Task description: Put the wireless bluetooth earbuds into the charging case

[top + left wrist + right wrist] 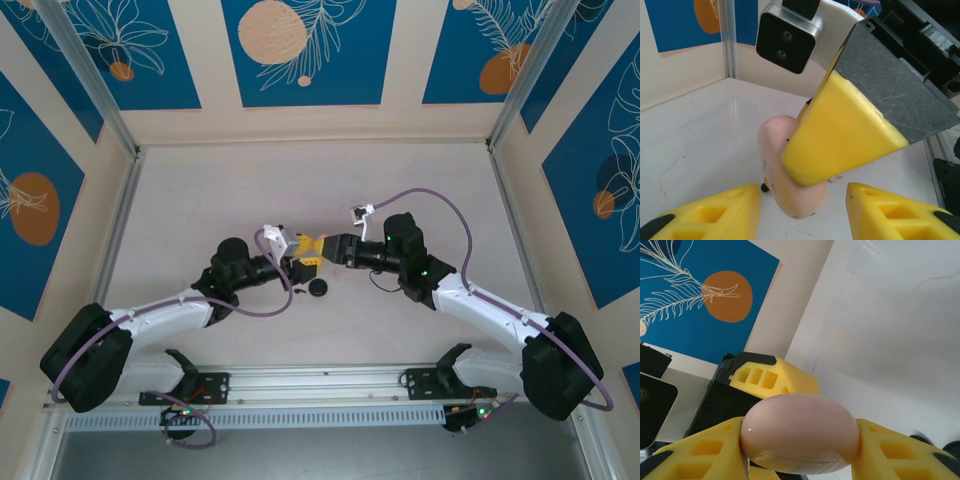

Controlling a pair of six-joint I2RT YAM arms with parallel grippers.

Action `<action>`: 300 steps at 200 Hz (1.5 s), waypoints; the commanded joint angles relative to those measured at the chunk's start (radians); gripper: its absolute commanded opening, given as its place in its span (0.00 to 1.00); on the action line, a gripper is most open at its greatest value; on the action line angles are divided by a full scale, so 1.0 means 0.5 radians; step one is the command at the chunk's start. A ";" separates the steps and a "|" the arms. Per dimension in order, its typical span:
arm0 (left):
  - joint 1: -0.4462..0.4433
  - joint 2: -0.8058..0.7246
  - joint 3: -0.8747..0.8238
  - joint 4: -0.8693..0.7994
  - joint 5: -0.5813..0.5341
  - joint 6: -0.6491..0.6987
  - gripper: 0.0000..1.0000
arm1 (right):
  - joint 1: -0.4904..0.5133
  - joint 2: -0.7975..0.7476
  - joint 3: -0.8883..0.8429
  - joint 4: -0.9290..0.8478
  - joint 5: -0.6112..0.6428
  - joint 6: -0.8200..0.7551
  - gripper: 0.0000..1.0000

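right gripper (330, 250) with pink pod (800, 432) blocks left gripper (311, 246) head-on; far table (300, 180) free.

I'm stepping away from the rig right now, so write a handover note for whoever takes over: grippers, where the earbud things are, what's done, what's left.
Right gripper: shut on a pink disc, at mid-table.
Left gripper: open, fingers either side of that disc.
Black case: on the table, just nearer than the grippers, not held.
Earbuds: too small to place.
Done: no earbud visibly seated.
Left: put both earbuds in the case.
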 commanded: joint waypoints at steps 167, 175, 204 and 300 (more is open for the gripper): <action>-0.031 -0.050 0.021 0.011 -0.033 -0.076 0.18 | 0.077 -0.012 -0.014 -0.019 0.053 -0.081 0.55; -0.030 -0.044 0.022 0.009 -0.011 -0.081 0.17 | 0.073 -0.025 -0.005 -0.047 0.070 -0.120 0.59; -0.024 -0.028 0.035 -0.021 0.063 -0.094 0.13 | 0.016 -0.060 0.004 -0.099 0.033 -0.229 0.70; 0.001 0.072 0.135 -0.077 0.483 -0.087 0.10 | -0.370 -0.474 -0.018 -0.359 -0.537 -1.156 0.63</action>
